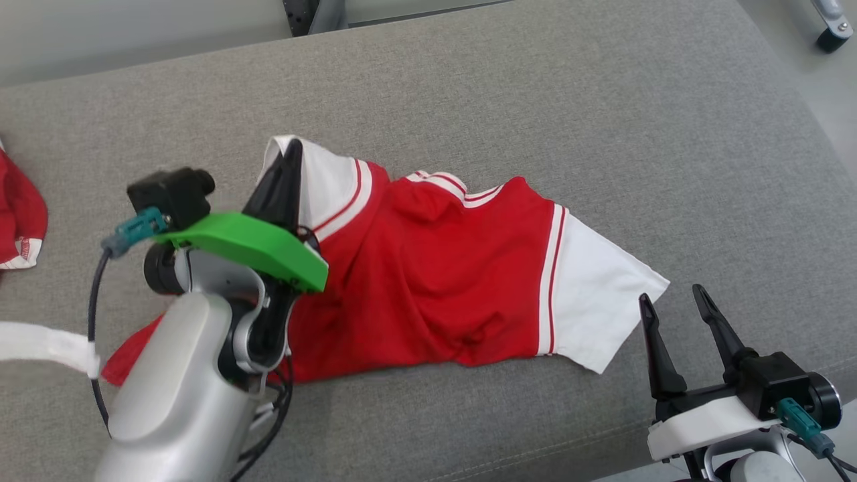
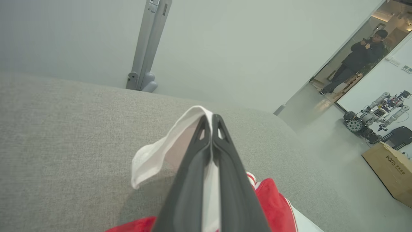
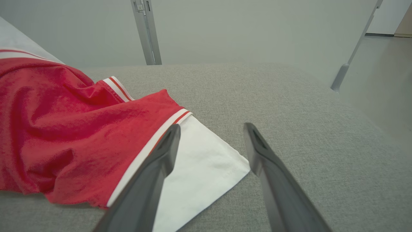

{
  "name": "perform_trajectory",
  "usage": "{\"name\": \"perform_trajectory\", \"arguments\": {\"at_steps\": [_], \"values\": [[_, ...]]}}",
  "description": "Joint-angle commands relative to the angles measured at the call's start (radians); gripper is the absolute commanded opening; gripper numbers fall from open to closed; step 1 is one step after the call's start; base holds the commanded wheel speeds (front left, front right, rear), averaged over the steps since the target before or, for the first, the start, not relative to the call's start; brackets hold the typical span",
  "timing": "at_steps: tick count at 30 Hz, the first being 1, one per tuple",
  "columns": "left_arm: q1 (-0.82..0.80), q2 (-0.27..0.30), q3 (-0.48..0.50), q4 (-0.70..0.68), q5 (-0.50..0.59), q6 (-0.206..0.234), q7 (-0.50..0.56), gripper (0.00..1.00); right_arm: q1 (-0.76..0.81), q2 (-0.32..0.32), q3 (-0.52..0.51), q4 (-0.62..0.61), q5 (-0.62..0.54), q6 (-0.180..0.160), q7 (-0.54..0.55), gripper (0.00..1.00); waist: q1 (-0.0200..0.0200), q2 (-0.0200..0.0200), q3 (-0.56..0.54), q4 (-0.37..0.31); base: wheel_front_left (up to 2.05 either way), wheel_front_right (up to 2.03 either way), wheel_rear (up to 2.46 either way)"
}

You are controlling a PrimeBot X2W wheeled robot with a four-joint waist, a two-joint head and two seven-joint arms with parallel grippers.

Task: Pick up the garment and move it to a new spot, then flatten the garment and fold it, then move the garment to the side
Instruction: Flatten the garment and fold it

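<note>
— Garment [image 1: 428, 268] lies rumpled on the worktop [image 1: 535, 100] in the head view. The left tool [image 1: 292, 150] is pinched shut on one white sleeve [image 1: 328, 181], and the right tool [image 1: 671, 294] gapes beside the other
— Left wrist view?
— Sleeve cloth clamped between the fingers [image 2: 193, 167]. Pick-up step, I'd say; next needs a clean lift
— Right wrist view?
— Tool spread wide, nothing held. Back in the head view, the left arm [image 1: 181, 375] covers part of the red cloth

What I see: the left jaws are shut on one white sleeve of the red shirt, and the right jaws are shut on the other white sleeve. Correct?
Not quite: the right jaws stand open and hold nothing, close by the other white sleeve, as the right wrist view shows. The left jaws are shut on one white sleeve of the red shirt.
</note>
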Motion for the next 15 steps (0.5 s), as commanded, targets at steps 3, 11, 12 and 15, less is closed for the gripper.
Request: {"name": "perform_trajectory", "arguments": {"at_steps": [3,11,12,15], "values": [[-0.087,0.009,0.008,0.018,0.016,0.009,0.015,0.0,-0.015,0.002,0.004,0.003,0.007,-0.001,0.0,1.0,0.0,-0.0001,0.001,-0.01,0.0,0.0,0.0],[-0.363,0.033,0.063,0.213,0.088,0.049,-0.055,0.0,-0.011,0.004,0.013,0.013,0.009,-0.001,0.0,1.0,0.0,-0.0001,-0.013,-0.052,0.0,0.0,0.0],[-0.383,0.034,0.075,0.231,0.092,0.055,-0.075,0.0,-0.01,0.005,0.013,0.015,0.009,-0.001,0.0,1.0,0.0,-0.0001,-0.017,-0.056,0.0,0.0,0.0],[-0.444,0.038,0.107,0.275,0.105,0.078,-0.143,0.0,-0.002,0.005,0.011,0.014,0.01,-0.001,0.0,1.0,0.0,-0.0001,-0.021,-0.062,0.0,0.0,0.0]]}}
